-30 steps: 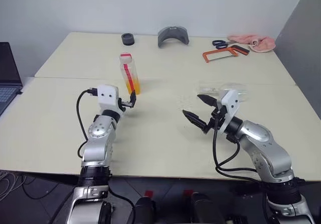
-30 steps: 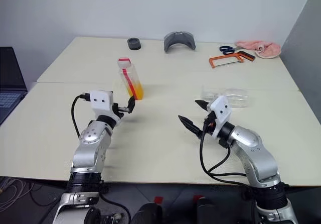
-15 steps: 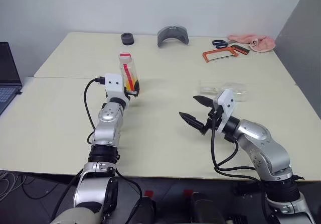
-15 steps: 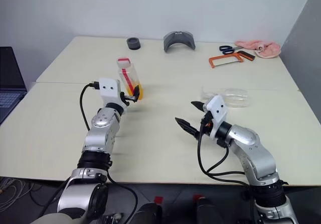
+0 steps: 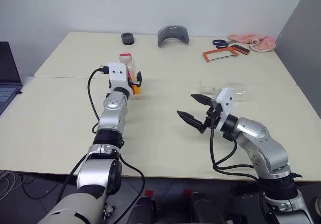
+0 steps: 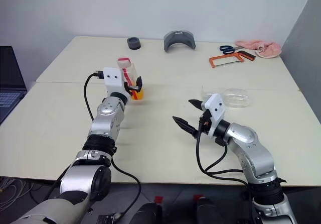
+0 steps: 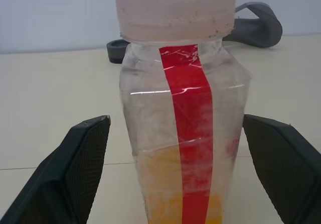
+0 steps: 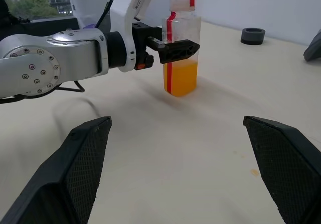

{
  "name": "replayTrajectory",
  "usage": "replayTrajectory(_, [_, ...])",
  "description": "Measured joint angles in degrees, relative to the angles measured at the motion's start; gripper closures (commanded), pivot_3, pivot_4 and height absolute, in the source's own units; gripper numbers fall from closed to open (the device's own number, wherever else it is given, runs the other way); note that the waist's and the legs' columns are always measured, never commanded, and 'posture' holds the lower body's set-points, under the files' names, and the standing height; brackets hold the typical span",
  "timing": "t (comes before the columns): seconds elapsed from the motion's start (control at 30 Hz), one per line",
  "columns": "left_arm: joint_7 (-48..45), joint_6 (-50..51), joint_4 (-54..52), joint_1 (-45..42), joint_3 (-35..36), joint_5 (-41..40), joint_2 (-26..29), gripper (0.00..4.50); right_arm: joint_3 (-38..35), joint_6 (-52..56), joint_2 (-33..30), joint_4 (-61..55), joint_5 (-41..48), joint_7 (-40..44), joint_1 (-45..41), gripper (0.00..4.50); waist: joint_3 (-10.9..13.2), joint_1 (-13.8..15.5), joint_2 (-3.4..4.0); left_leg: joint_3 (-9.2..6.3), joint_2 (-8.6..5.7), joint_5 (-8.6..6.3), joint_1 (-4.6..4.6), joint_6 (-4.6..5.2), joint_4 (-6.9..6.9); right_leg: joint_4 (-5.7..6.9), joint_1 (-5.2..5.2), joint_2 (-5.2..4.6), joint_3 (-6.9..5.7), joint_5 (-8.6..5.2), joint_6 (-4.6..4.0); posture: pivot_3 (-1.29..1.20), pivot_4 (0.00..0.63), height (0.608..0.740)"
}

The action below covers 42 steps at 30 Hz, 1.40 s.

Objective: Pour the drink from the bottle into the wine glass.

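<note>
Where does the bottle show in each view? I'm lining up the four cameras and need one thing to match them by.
Left eye view: the bottle stands left of centre, between the left gripper's fingers.
Right eye view: bottle left of centre too.
Left wrist view: it stands in the middle, between that gripper's open fingers.
Right wrist view: upper middle, the left gripper beside it.
Shared landmark: the black ring at the table's far edge.
</note>
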Motion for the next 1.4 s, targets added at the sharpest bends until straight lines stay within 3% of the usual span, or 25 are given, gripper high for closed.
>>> replayTrajectory(0.6, [0.58, -2.43, 7.35, -5.4, 1.03, -0.1, 0.21, 0.03, 0.2, 0.0, 1.26, 0.17, -0.15, 0.0, -0.36, 0.0, 0.0, -0.05, 0.0, 0.02, -0.01, 0.01, -0.01, -0.01, 0.0, 0.01, -0.02, 0.0, 0.0, 0.0, 0.0, 0.0, 0.15, 0.74])
replayTrajectory(0.7, [0.62, -2.45, 7.83, -5.42, 0.98, -0.02, 0.21, 0.57, 0.2, 0.0, 1.27, 0.2, -0.17, 0.0, -0.36, 0.0, 0.0, -0.05, 0.0, 0.01, -0.01, 0.01, -0.01, -0.01, 0.0, 0.01, -0.02, 0.0, 0.0, 0.0, 0.0, 0.0, 0.15, 0.74])
replayTrajectory(0.93, [0.83, -2.44, 8.13, -5.43, 0.81, 0.1, 0.21, 2.62, 0.29, 0.0, 1.35, 0.32, -0.23, 0.0, -0.36, 0.0, 0.0, -0.06, 0.0, 0.01, -0.01, 0.01, -0.01, -0.01, 0.0, 0.01, -0.02, 0.0, 0.0, 0.0, 0.0, 0.0, 0.15, 0.74])
replayTrajectory(1.27, [-0.27, -2.54, 7.38, -5.09, 0.71, -0.06, 0.11, 2.68, 0.31, 0.0, 1.39, 0.32, -0.61, 0.0, -0.35, 0.0, 0.0, -0.07, 0.0, 0.02, -0.01, 0.01, -0.02, -0.01, 0.01, 0.01, -0.03, 0.0, 0.0, 0.0, 0.0, 0.0, 0.15, 0.74])
replayTrajectory(1.4, [-0.76, 0.08, -1.35, -0.22, -0.06, -0.38, -0.89, 2.68, 0.29, 0.06, 1.03, 0.24, -0.59, 0.01, -0.35, 0.0, 0.0, -0.11, 0.0, -0.1, 0.05, 0.05, -0.03, -0.09, -0.01, 0.02, -0.05, -0.02, 0.06, 0.0, 0.0, 0.0, 0.15, 0.74])
